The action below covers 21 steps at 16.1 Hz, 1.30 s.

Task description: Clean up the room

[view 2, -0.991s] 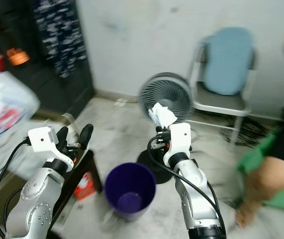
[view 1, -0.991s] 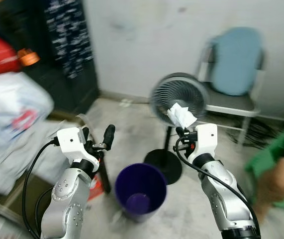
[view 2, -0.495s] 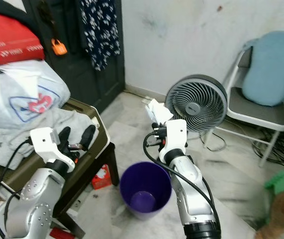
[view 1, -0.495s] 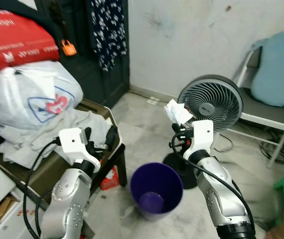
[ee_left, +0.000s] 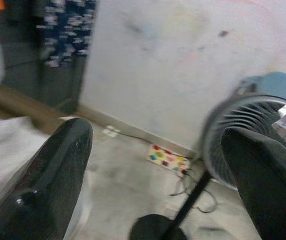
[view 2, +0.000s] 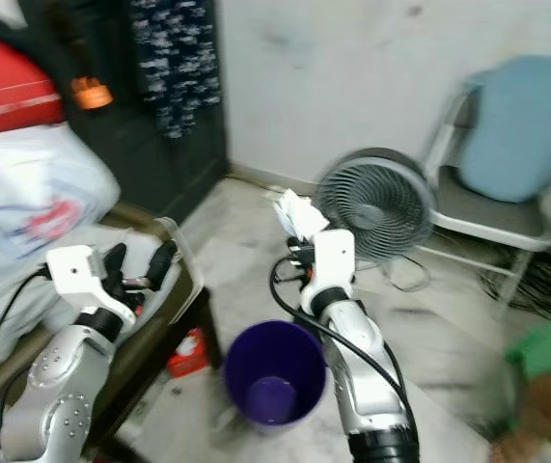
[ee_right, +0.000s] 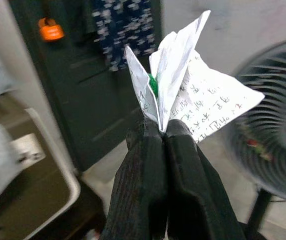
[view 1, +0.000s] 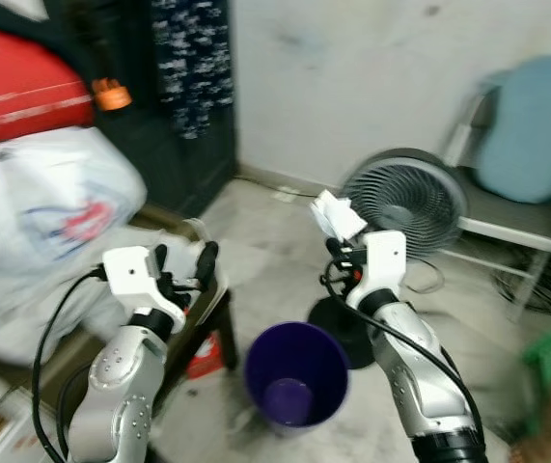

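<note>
Two end effectors, right (ee_right: pixel 160 131) pinching crumpled written paper (ee_right: pixel 188 95), left (ee_left: pixel 153 170) spread empty, round purple bin (view 1: pixel 297 371) below.

Right gripper (view 2: pixel 297 234) raised, closed on a crumpled white paper (view 2: pixel 290 210), in front of a grey round pedestal fan (view 2: pixel 372 204). Below stands a purple plastic bin (view 2: pixel 274 371). Left gripper (view 2: pixel 139 262) open above a dark bench (view 2: pixel 172 313).

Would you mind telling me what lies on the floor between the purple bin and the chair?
The fan, on its black stand, rises between the purple bin and the chair, as the left eye view shows. The right pincer holds crumpled paper before it.
</note>
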### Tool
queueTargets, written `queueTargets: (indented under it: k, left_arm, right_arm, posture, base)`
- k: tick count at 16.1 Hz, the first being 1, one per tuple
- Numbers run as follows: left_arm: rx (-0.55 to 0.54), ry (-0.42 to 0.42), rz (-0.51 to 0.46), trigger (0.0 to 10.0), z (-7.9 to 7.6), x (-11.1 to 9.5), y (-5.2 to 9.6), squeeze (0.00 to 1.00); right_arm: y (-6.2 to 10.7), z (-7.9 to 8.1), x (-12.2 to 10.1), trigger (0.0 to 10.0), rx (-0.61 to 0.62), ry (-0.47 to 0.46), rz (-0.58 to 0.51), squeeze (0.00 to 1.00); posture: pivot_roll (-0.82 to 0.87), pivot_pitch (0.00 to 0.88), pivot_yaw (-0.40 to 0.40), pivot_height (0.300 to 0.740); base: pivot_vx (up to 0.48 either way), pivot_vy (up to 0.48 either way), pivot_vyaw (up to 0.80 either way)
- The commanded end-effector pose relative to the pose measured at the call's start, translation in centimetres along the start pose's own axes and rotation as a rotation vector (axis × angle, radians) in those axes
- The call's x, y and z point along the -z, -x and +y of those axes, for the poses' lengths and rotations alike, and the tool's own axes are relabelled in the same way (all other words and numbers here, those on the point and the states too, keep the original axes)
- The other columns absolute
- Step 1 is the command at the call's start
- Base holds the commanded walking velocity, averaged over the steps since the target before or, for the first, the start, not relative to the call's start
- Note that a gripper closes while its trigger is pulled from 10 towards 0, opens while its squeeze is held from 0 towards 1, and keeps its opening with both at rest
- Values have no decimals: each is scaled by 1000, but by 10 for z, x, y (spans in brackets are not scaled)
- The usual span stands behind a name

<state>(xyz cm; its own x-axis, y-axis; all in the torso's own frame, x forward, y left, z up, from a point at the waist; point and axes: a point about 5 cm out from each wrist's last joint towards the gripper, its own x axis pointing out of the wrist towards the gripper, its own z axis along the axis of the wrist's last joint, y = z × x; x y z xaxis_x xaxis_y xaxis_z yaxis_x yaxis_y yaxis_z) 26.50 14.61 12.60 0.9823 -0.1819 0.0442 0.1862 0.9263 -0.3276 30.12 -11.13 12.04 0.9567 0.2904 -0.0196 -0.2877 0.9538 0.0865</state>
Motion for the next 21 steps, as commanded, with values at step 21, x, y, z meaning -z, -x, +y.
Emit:
queueTargets:
  k: [21]
  left_arm:
    - [206, -285, 450, 10000, 75, 9, 92, 0]
  right_arm:
    - [2, -15, 91, 10000, 343, 28, 439, 0]
  posture:
    - [59, 137, 88, 740]
  base:
    - [43, 0, 0]
